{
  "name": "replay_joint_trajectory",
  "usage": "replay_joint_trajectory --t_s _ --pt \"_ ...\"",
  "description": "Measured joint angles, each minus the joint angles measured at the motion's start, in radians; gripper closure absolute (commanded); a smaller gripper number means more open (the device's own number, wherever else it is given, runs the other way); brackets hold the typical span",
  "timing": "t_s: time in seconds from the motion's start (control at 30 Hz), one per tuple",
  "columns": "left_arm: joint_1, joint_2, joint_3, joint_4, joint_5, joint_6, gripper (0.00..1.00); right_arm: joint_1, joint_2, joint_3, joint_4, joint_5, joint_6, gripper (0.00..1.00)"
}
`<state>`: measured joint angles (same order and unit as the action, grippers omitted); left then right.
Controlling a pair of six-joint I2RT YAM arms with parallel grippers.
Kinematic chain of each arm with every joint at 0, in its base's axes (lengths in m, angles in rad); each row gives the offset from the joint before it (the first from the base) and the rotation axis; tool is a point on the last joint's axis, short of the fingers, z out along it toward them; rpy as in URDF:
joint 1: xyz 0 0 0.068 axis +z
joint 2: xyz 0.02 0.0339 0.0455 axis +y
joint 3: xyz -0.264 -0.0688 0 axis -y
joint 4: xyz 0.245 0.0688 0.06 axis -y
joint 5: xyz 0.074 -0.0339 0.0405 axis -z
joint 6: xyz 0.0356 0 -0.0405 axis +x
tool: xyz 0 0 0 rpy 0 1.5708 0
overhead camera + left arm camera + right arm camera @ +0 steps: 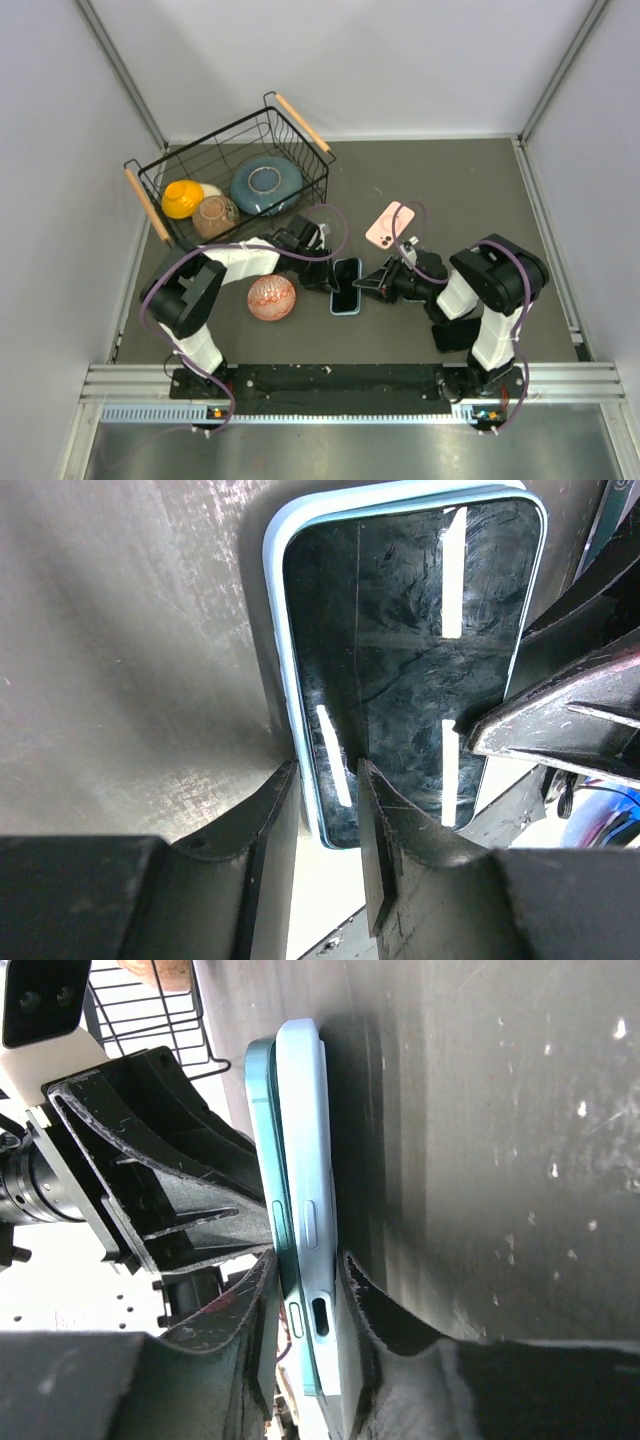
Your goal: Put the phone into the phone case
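Two grippers, left (325, 810) and right (308, 1280). One phone (400, 660), one pale blue case (274, 630), and one pink phone-shaped item (390, 224) right of centre. One wire basket (152, 204) at upper left. Four bowls: yellow (183, 198), brown (216, 216), blue (266, 185), red (271, 297).

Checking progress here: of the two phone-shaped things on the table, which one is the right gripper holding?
The blue-rimmed phone with the dark screen: the right gripper pinches its edge, and the left gripper is part open at the other edge. The pink one lies apart, ungripped.
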<state>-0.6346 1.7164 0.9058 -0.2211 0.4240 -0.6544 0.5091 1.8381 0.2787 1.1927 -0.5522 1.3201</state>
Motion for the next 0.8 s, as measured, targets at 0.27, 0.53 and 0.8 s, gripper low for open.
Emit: replay_joint_trajectory --t_s 0.27,0.53,0.8 --pt "0.004 -0.005 -0.007 0.003 0.009 -0.003 0.66 0.0 0.005 -0.01 0.012 -0.002 -0.01 1.0" --pt "0.003 -0.005 -0.013 0.006 0.014 -0.006 0.66 0.001 0.005 -0.01 0.025 -0.014 0.006 0.63" --pt "0.003 -0.005 -0.016 0.011 0.022 -0.01 0.66 0.001 0.007 -0.01 0.042 -0.026 0.014 0.67"
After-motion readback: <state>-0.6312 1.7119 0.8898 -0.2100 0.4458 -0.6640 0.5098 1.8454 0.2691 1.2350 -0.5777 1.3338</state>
